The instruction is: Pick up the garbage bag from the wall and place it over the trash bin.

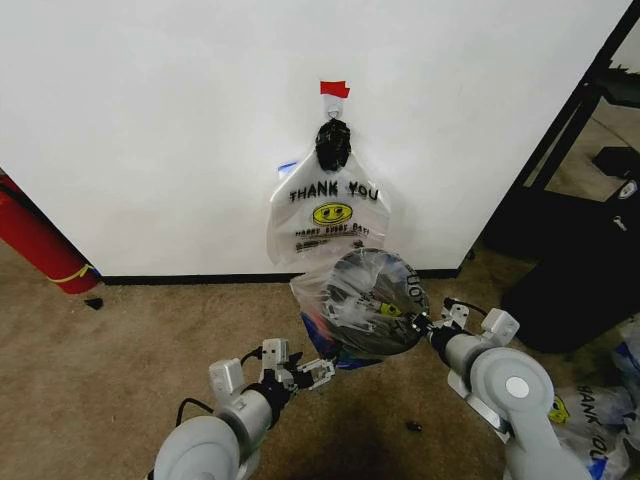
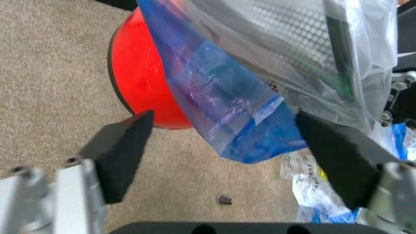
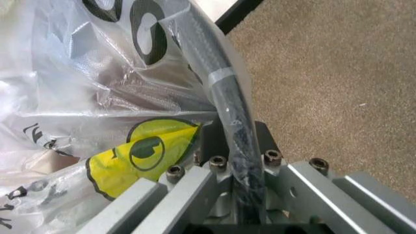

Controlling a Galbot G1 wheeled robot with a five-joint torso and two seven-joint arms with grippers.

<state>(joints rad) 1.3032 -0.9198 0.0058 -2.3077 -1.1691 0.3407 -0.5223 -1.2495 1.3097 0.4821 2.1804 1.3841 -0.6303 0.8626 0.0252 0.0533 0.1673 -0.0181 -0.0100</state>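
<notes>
- where the white wall meets the tan carpet, a second translucent "thank you" smiley bag with a black knotted top hangs from a hook under a small red tape mark.
- garbage bag: thin whitish plastic with blue patches, draped over the trash bin, a black wire-mesh wastebasket standing upright on the floor just in front of the wall, its mesh showing through the plastic.
- right gripper: closed on the bin's black rim with bag plastic over it; the right wrist view shows the rim running between the metal fingers, beside the bag's yellow smiley.
- left gripper: held low at the bag's lower blue edge, fingers spread wide and holding nothing; in the left wrist view the blue plastic hangs between the two black pads, touching neither.
- bin base: red, seen behind the blue plastic.
- a red cylinder leans at the wall on the left; more printed bags lie on the floor at the right.
</notes>
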